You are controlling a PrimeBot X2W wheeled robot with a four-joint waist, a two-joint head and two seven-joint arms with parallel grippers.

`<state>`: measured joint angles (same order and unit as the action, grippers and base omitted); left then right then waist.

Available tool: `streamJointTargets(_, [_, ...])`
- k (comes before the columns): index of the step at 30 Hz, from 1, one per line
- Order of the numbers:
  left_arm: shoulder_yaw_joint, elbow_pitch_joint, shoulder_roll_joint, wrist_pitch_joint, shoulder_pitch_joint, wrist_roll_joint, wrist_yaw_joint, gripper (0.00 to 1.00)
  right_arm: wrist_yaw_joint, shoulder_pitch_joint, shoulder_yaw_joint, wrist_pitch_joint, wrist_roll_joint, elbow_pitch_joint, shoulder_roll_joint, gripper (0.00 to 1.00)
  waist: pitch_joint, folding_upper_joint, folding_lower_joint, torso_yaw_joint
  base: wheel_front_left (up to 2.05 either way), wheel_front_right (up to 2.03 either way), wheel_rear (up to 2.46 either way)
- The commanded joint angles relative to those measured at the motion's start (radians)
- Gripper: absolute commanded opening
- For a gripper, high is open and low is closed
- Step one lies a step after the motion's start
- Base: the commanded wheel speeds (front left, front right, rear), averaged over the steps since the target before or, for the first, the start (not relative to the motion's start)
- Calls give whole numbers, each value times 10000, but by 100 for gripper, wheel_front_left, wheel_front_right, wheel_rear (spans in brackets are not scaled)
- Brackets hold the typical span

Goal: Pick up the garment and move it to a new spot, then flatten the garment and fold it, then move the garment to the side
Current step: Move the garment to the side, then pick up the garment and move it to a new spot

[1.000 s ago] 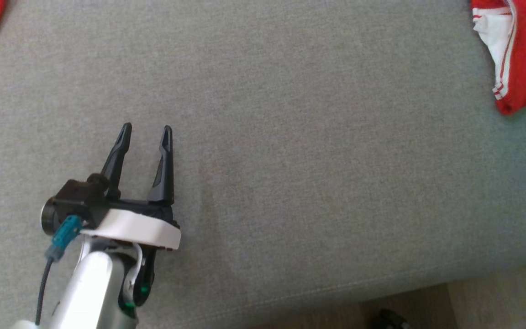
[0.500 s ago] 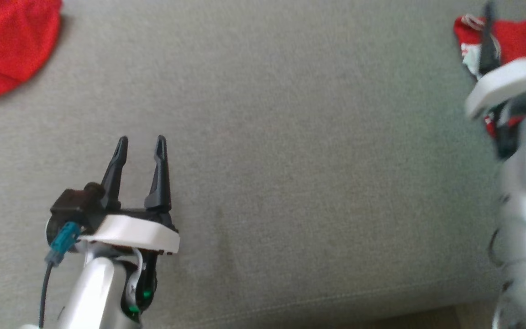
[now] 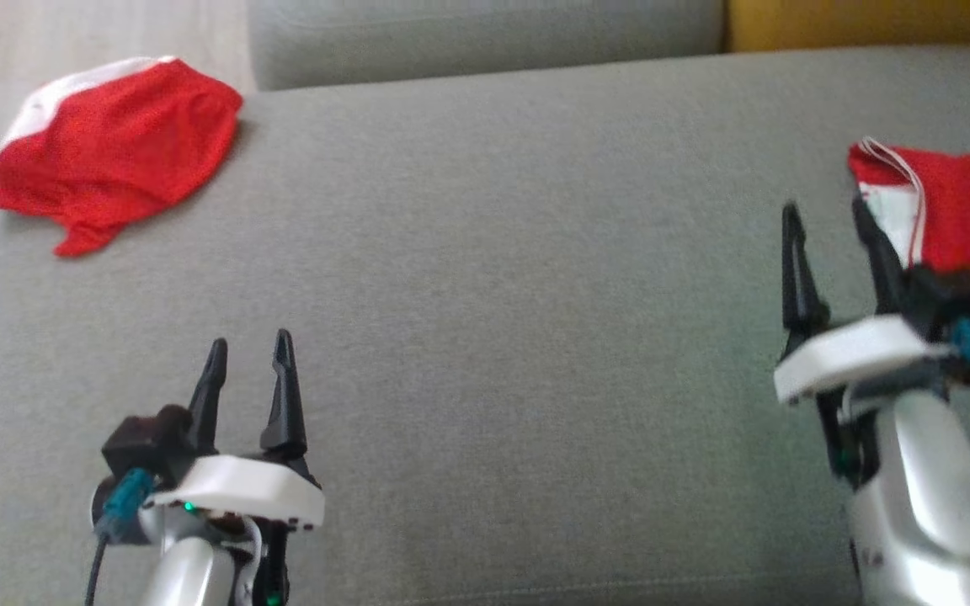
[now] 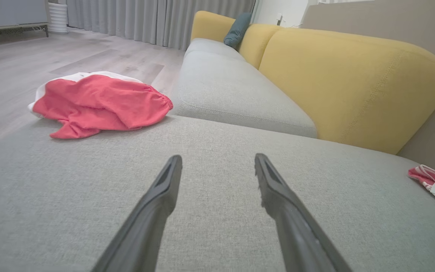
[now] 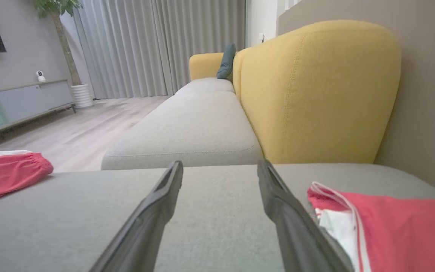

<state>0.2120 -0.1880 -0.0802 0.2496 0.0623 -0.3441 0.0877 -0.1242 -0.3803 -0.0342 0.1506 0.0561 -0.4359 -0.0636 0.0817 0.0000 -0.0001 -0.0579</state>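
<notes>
Red white-trimmed garment (image 3: 969, 210) just beside right gripper (image 3: 824, 206): looks light and floppy, probably best pinched at that trimmed edge, left gripper (image 3: 250, 339) and right both spread wide, empty.

Home living room, yellow-backed sofa (image 5: 315, 94), grey curtains (image 5: 145, 49), low sideboard (image 5: 25, 100)

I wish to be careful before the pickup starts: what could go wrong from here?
Two red garments lie on the cushion, so the wrong one may be taken. The open right gripper is beside the white edge of the right garment; pinching only that may lift it bunched. The left garment lies at the cushion's corner; a nudge could drop it.
</notes>
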Motion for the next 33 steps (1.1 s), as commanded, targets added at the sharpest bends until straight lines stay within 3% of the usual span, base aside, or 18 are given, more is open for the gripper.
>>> streamJointTargets(1, [-376, 278, 9, 119, 184, 86, -9, 100, -65, -45, 292, 71, 151, 480, 128, 100, -278, 0, 1, 284, 0, 0, 0])
streamJointTargets(13, [-416, 191, 175, 121, -515, 394, -178, 100, -65, 2809, 769, 3, 1113, 2635, 132, 100, -579, 0, 1, 820, 0, 0, 0])
streamJointTargets(33, [-439, 81, 260, 122, -503, 553, -304, 100, -65, 3273, 745, -147, 1044, 2965, 133, 100, -544, 0, 1, 882, 0, 0, 0])
